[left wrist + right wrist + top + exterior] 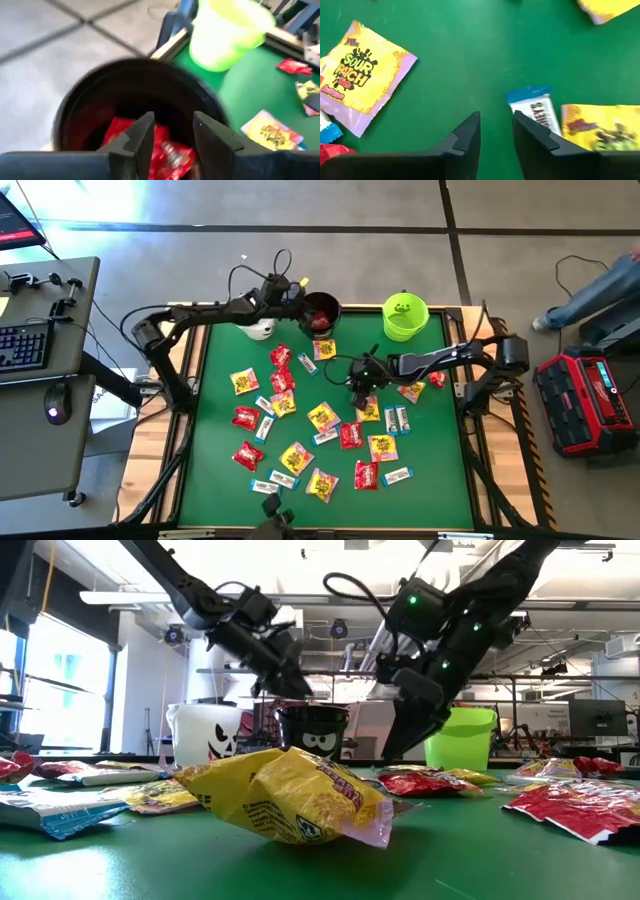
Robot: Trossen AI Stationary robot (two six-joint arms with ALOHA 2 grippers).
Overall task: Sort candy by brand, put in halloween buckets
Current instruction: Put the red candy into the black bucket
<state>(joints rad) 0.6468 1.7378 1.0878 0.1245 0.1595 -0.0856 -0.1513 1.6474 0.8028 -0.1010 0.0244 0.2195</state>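
Observation:
Three halloween buckets stand along the mat's far edge: white [260,328], black [322,315] and lime green [405,317]. My left gripper [173,127] hangs open over the black bucket [135,95], whose bottom holds red candy packets [160,147]; nothing is between its fingers. Many candy packets, red [247,417], yellow-and-pink [322,416] and white-and-blue [397,476], lie flat on the green mat. My right gripper [496,125] is open just above bare mat near the middle [362,388]. A white-and-blue bar [537,109] lies beside one finger.
In the low view a yellow packet [290,795] lies close in front. A desk with a keyboard [25,345] stands to the left of the table. To its right are a red case [585,400] and a person's leg [590,295]. The mat's wooden rim [190,380] frames it.

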